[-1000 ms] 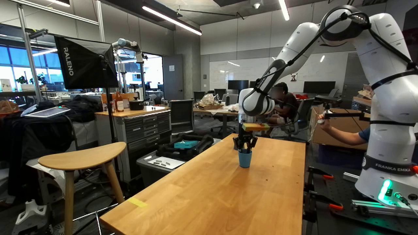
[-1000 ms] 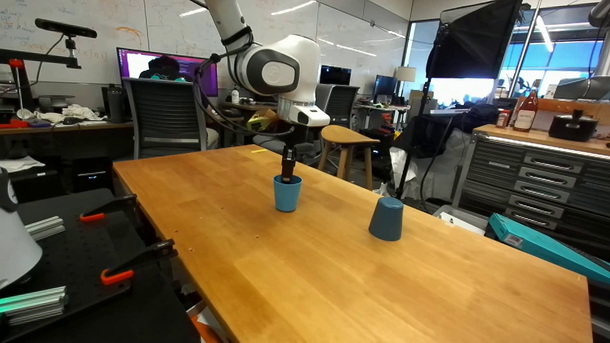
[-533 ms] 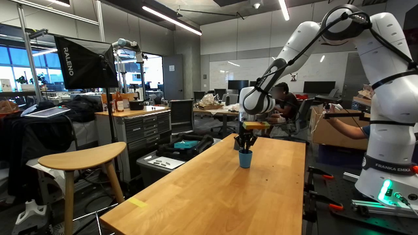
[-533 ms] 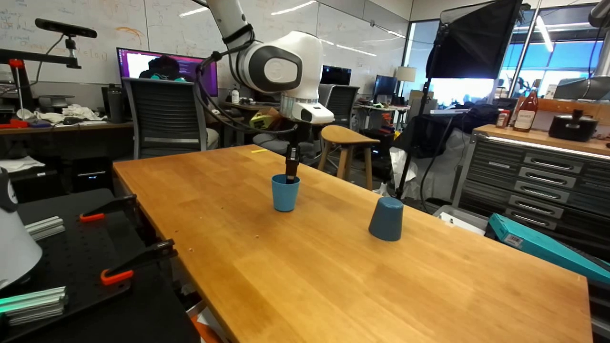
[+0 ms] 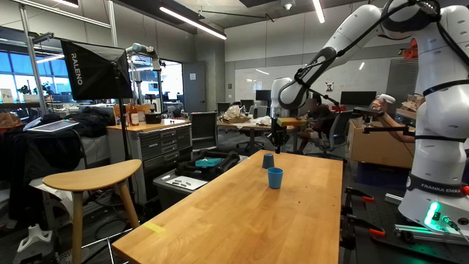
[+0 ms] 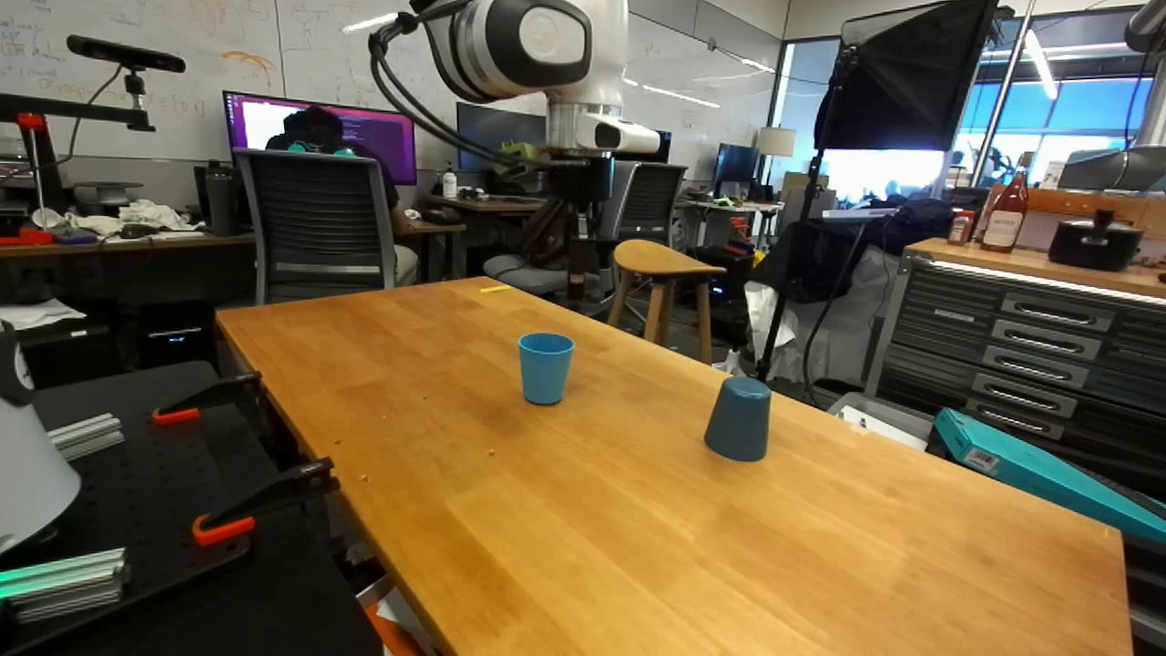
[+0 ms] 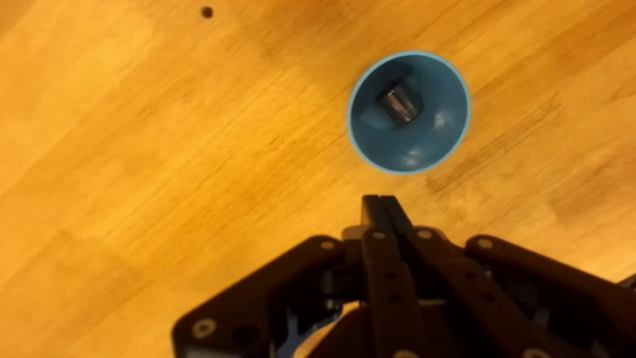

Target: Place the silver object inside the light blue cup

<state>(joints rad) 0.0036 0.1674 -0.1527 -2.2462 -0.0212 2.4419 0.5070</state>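
Note:
The silver object (image 7: 400,103), a small shiny metal cylinder, lies inside the light blue cup (image 7: 439,141) in the wrist view. The cup stands upright on the wooden table in both exterior views (image 5: 275,179) (image 6: 545,374); its inside is hidden there. My gripper (image 7: 380,197) is shut with its fingertips together and nothing between them. In the wrist view the fingertips are apart from the cup, below its rim in the picture. In both exterior views the gripper (image 5: 277,150) (image 6: 576,301) hangs in the air, higher than the cup.
A darker blue-grey cup (image 5: 268,161) stands upside down on the table (image 6: 638,547), also seen in an exterior view (image 6: 739,424). Black clamps with orange ends (image 6: 264,501) sit along the table edge by the robot base. A wooden stool (image 5: 93,175) stands beside the table.
The gripper has risen out of the light blue cup and now hangs well above it. The fingertips were in the cup's mouth before. The cup has barely shifted.

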